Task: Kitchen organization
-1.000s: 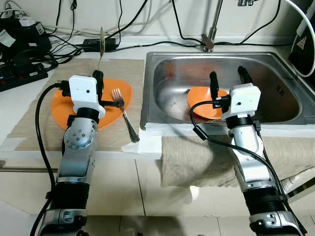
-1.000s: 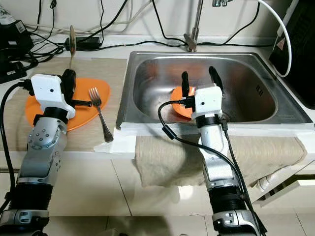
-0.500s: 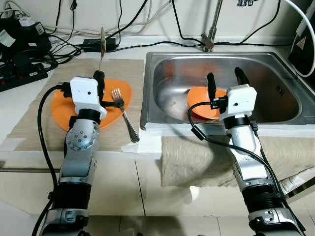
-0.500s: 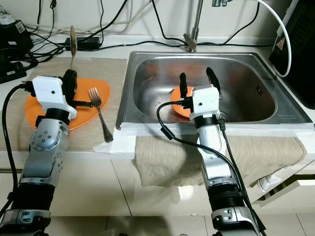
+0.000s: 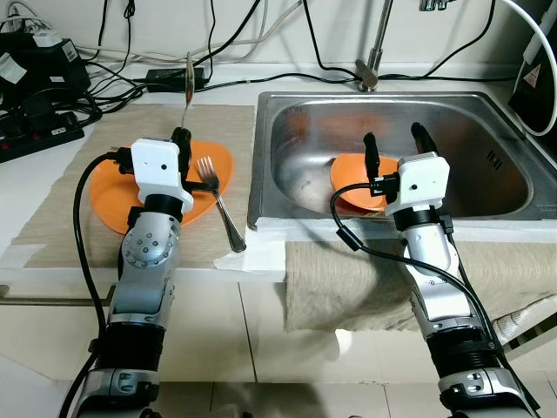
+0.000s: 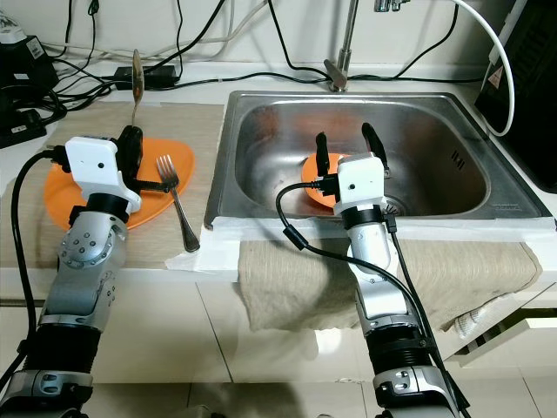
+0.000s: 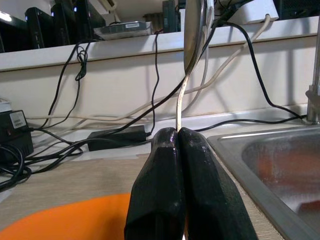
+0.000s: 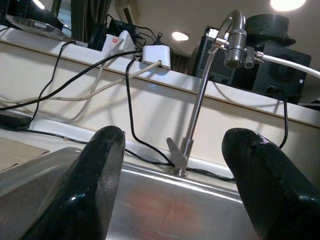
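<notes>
My left gripper [image 5: 181, 137] is shut on the handle of a metal spoon [image 5: 186, 87], which stands nearly upright with its bowl on top, over an orange plate [image 5: 109, 192] on the beige mat. In the left wrist view the fingers [image 7: 160, 165] are pressed together around the spoon [image 7: 192, 35]. A fork [image 5: 218, 200] lies with its tines on that plate's right edge and its handle on the mat. My right gripper [image 5: 393, 144] is open well above a second orange plate [image 5: 352, 187] inside the steel sink [image 5: 487, 113], holding nothing.
A faucet [image 5: 372, 61] rises behind the sink. Power strips [image 5: 35, 131] and several black cables crowd the back left of the counter. A grey cloth [image 5: 348, 279] hangs over the counter front below the sink. A black appliance [image 5: 535, 78] stands at the far right.
My left gripper has shifted slightly right, and the spoon now leans a little to the right. My right gripper has eased slightly left and down over the plate in the sink.
</notes>
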You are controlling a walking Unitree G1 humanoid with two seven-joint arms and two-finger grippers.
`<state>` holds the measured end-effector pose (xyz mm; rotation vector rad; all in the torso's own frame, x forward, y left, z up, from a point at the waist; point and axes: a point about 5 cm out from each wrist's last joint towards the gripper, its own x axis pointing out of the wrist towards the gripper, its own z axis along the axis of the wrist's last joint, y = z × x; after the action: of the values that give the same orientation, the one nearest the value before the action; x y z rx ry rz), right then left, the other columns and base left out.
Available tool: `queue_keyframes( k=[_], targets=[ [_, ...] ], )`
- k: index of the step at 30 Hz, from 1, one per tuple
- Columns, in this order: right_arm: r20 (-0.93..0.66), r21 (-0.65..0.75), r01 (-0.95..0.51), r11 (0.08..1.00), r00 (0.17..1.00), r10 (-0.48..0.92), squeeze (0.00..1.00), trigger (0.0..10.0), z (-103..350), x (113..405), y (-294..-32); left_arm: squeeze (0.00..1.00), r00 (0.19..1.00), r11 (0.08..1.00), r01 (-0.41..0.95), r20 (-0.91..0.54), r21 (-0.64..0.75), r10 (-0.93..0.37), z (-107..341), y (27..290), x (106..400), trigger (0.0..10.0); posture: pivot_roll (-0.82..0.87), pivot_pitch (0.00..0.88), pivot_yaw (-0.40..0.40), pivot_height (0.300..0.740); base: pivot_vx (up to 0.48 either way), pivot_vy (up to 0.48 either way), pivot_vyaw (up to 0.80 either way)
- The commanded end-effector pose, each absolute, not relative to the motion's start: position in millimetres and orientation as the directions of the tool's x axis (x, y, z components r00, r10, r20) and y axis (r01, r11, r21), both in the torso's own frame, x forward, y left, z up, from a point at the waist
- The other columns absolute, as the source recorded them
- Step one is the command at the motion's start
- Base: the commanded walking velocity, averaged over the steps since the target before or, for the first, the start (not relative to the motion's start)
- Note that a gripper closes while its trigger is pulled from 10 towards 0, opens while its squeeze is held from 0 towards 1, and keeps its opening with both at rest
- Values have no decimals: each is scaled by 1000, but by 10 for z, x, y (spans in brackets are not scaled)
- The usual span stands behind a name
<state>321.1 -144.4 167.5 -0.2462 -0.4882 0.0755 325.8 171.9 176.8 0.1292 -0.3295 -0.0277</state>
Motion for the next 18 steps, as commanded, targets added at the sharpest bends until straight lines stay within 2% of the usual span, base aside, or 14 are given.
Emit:
queue_keyframes(
  k=[1,5,8,9,13,15,16,18],
  targets=[
    [455,-285,-38,958,874,170,0,10000,1712,3246,-1404,0,943,989,36,324,143,-82,1799,1664,3278,0,1,0,47,740,0,0,0],
    [423,-422,-92,902,860,285,0,10000,1745,3286,-1355,0,939,987,72,323,147,-117,1826,1598,3290,0,1,0,49,740,0,0,0],
    [409,-459,-106,882,856,315,0,10000,1756,3303,-1351,0,938,985,85,323,148,-130,1837,1576,3295,0,0,0,50,740,0,0,0],
    [396,-535,-114,837,842,367,0,10000,1790,3319,-1338,0,933,983,106,326,151,-151,1861,1536,3297,0,-1,0,51,740,0,0,0],
    [372,-611,-125,781,827,423,0,10000,1813,3339,-1319,0,928,979,135,327,153,-179,1891,1479,3299,0,-1,0,50,740,0,0,0],
    [339,-692,-139,708,804,489,0,10000,1833,3361,-1281,0,919,972,174,330,158,-218,1938,1391,3296,0,2,0,49,740,0,0,0],
    [339,-692,-139,708,804,489,0,10000,1833,3361,-1281,0,919,972,174,330,158,-218,1938,1391,3296,0,2,0,49,740,0,0,0],
    [297,-800,-134,585,759,580,0,10000,1855,3363,-1202,0,912,966,200,329,161,-244,1965,1324,3295,0,4,0,48,740,0,0,0]
  ],
)
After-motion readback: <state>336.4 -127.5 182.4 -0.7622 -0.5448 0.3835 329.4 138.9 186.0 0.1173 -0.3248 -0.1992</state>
